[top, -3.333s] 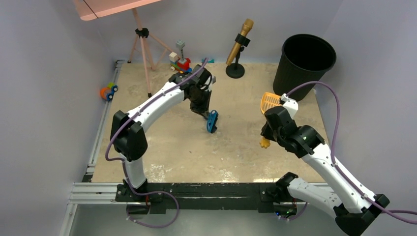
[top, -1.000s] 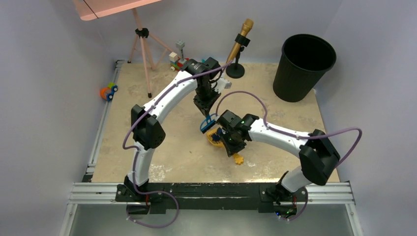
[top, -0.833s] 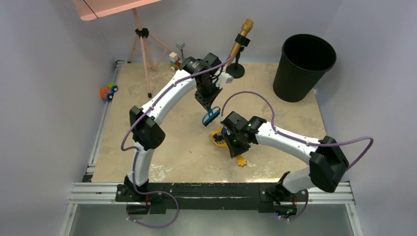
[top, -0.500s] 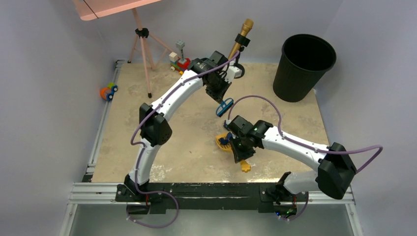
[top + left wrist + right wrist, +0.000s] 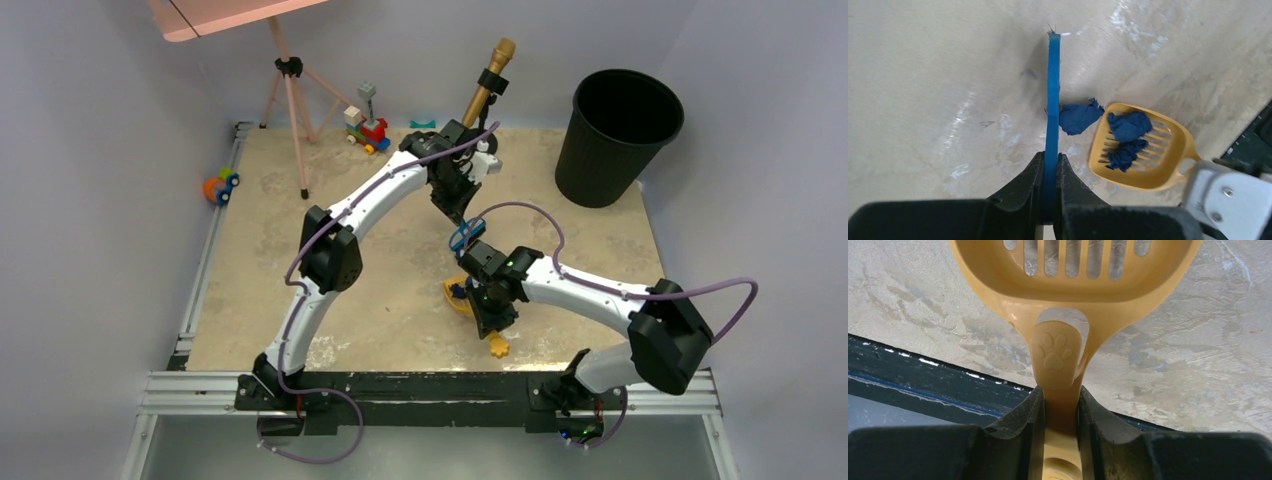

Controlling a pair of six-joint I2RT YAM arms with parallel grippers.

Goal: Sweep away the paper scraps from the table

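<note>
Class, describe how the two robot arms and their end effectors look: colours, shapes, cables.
Both the left arm and right arm have glossy white tubular links joined by bulky black joint housings. A purple cable loops along each arm. The left end effector and right end effector each have two matte black tapered fingers.

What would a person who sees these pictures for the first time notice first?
In the middle of the table, the left gripper clamps a blue brush and the right gripper a yellow scoop. Two navy scraps lie in the scoop, a third scrap just outside its lip, beside the brush.
</note>
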